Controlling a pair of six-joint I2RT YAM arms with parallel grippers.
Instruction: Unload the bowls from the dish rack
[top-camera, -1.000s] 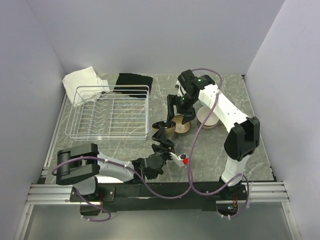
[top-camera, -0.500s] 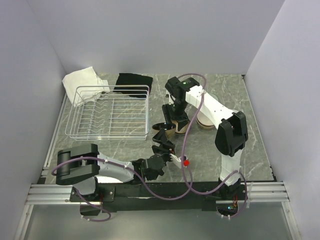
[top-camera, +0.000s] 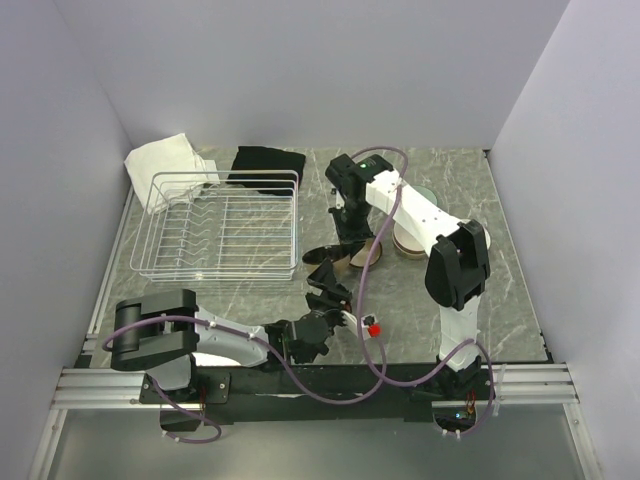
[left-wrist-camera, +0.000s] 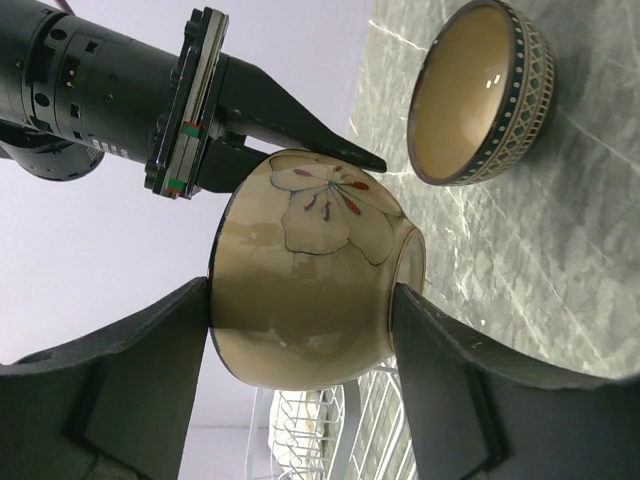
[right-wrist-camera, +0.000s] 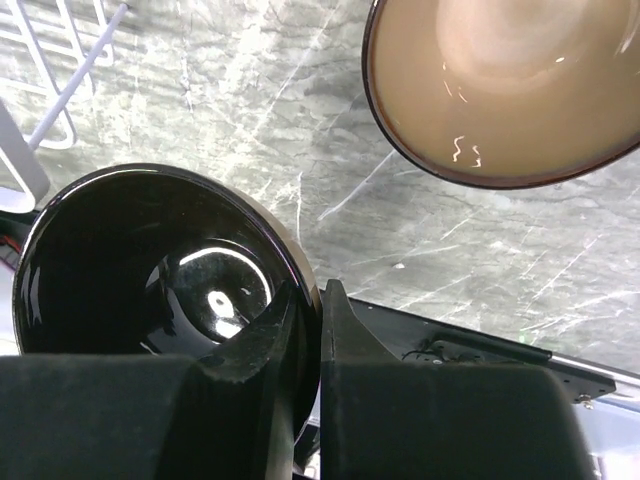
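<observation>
One of the bowls, tan with a painted flower outside and glossy black inside, hangs tilted above the table just right of the dish rack. My left gripper reaches up from below, its fingers pressed against the bowl's rim and foot. My right gripper comes down from behind and is shut on the same bowl's rim, one finger inside and one outside. The white wire rack holds nothing.
A dark patterned bowl with a tan inside sits on the marble close by. More bowls are stacked to its right. White cloth and black cloth lie behind the rack.
My right arm came down a little to the bowl in my left gripper and closed on its rim. The left arm barely moved.
</observation>
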